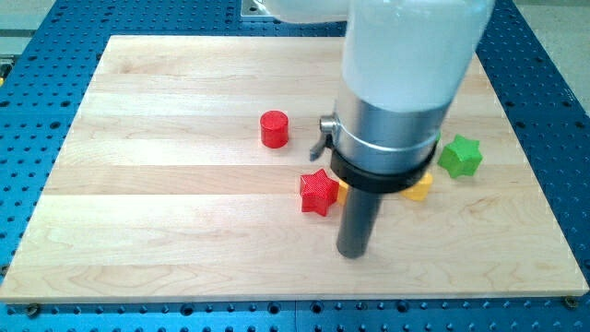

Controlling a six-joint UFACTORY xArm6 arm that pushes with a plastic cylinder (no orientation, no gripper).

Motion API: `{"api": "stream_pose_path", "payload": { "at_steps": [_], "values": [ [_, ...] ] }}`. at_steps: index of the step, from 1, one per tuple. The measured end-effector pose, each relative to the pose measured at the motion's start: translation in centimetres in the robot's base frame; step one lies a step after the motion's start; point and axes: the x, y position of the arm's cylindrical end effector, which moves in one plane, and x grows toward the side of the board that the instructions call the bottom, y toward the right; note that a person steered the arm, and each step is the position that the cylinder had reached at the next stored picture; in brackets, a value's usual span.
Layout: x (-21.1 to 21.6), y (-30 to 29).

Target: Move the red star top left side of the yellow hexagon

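Note:
The red star point(318, 193) lies near the middle of the wooden board point(166, 184). A yellow block touches its right side; only a sliver point(342, 191) and a corner point(419, 189) show, the rest is hidden behind the arm, so its shape cannot be made out. My tip point(351, 253) rests on the board just below and to the right of the red star, a short gap away from it.
A red cylinder point(274, 129) stands above and left of the red star. A green star point(460, 156) lies at the view's right, beside the yellow block. The arm's white and metal body point(396, 92) covers the upper middle of the board.

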Motion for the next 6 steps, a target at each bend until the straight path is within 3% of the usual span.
{"api": "stream_pose_path", "payload": {
  "at_steps": [3, 6],
  "values": [
    [-7.7, -3.0],
    [-7.0, -8.4]
  ]
}}
